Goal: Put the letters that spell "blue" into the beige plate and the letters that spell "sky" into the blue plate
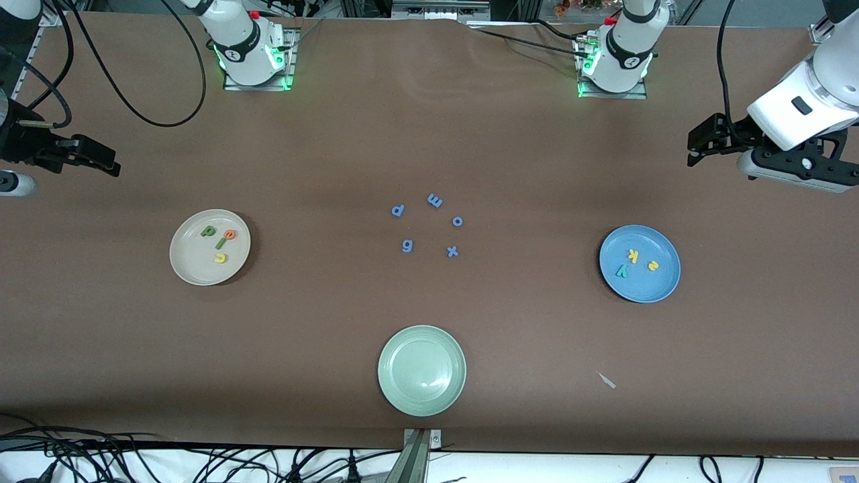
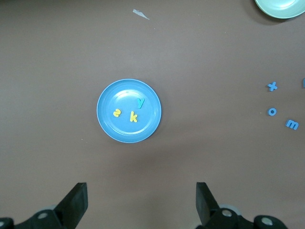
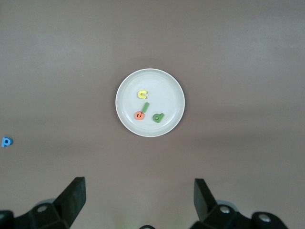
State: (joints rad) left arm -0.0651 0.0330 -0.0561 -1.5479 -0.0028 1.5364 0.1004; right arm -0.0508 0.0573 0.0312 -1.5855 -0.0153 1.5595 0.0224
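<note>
The beige plate lies toward the right arm's end of the table. In it are the green d, the green l, the orange e and the yellow u. The blue plate lies toward the left arm's end and holds the yellow k, the yellow s and the teal y. My left gripper hangs open and empty over bare table beside the blue plate. My right gripper hangs open and empty over bare table beside the beige plate.
Several blue-purple letters lie loose mid-table between the two plates. A pale green plate sits empty near the front edge. A small white scrap lies on the table nearer the camera than the blue plate.
</note>
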